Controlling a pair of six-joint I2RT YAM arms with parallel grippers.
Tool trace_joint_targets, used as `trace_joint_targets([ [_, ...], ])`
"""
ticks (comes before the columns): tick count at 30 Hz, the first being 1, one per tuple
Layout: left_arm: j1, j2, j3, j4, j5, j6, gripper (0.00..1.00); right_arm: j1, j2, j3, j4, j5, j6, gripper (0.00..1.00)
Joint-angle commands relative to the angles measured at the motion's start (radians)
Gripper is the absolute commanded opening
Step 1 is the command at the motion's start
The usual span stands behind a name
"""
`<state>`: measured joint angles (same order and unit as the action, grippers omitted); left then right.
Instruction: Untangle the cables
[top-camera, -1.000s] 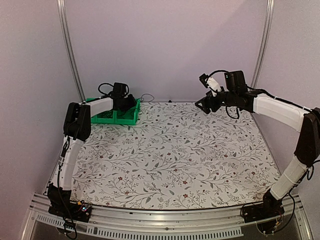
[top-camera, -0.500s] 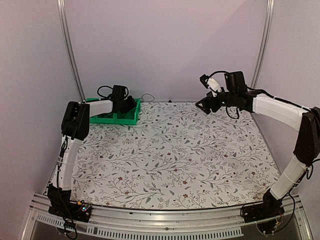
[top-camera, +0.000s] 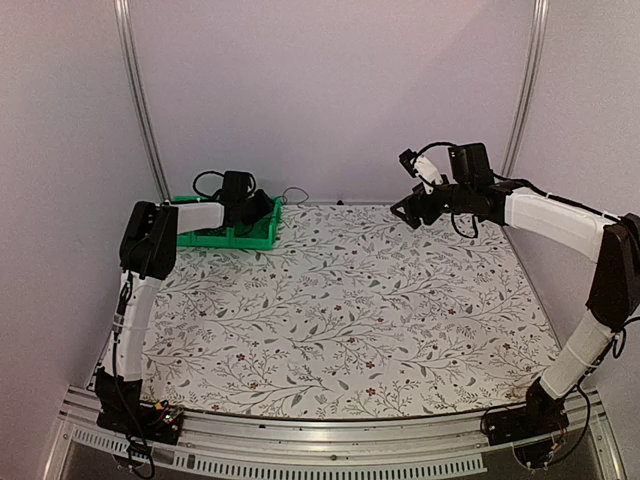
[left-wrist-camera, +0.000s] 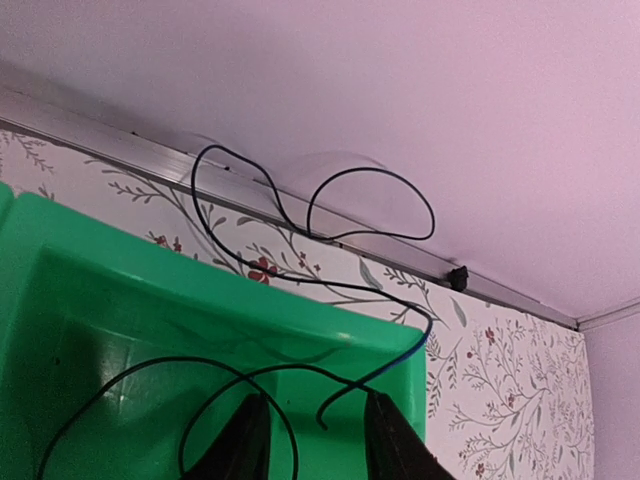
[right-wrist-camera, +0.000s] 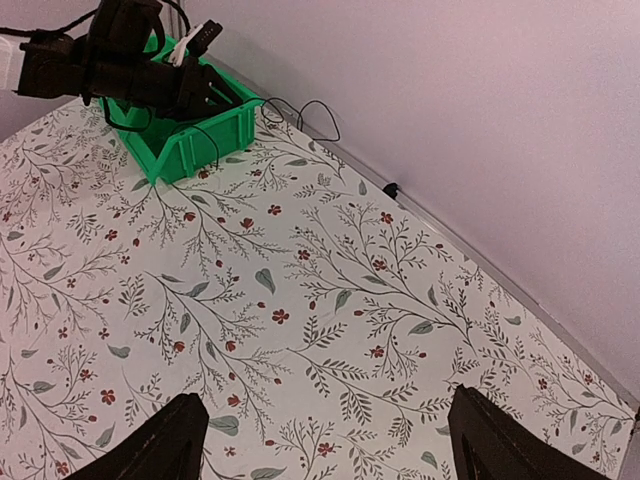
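The cables (left-wrist-camera: 372, 169) are thin black wires that loop out of the green bin (left-wrist-camera: 150, 300) over its far rim and onto the table by the back wall. The top view shows the same wires (top-camera: 293, 192) beside the bin (top-camera: 240, 238) at the back left. My left gripper (left-wrist-camera: 315, 400) hangs over the bin's inside with its jaws apart, and wire strands curve between and in front of the fingers. My right gripper (right-wrist-camera: 330, 398) is wide open in the air above the back right of the table (top-camera: 402, 208), holding nothing.
A small black piece (left-wrist-camera: 458, 275) sits at the foot of the back wall, right of the bin. The floral table surface (top-camera: 350, 320) stretches between the arms. Metal posts (top-camera: 140, 100) stand at the back corners.
My left arm has barely moved, with its gripper still over the bin. The right arm has not moved.
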<state>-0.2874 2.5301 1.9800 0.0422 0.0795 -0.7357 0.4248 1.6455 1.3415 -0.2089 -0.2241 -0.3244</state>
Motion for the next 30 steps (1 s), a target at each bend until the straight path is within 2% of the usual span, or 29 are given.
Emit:
trace_joint_targets([
  [1, -0.001, -0.017, 0.004, 0.029, 0.059, -0.008, 0.31, -0.006, 0.017, 0.002, 0.017, -0.017, 0.016, 0.88],
  [13, 0.012, 0.049, 0.042, 0.038, 0.133, -0.022, 0.19, -0.006, 0.025, 0.002, 0.014, -0.013, 0.012, 0.88],
  [20, 0.022, 0.091, 0.102, 0.064, 0.172, -0.015, 0.09, -0.006, 0.034, 0.01, 0.014, -0.01, 0.006, 0.88],
  [24, 0.03, 0.079, 0.084, 0.125, 0.2, 0.013, 0.0, -0.006, 0.038, 0.013, 0.011, -0.005, -0.002, 0.88],
  [30, 0.04, -0.022, -0.027, 0.221, 0.184, 0.037, 0.0, -0.006, 0.046, 0.019, 0.011, -0.006, -0.008, 0.88],
])
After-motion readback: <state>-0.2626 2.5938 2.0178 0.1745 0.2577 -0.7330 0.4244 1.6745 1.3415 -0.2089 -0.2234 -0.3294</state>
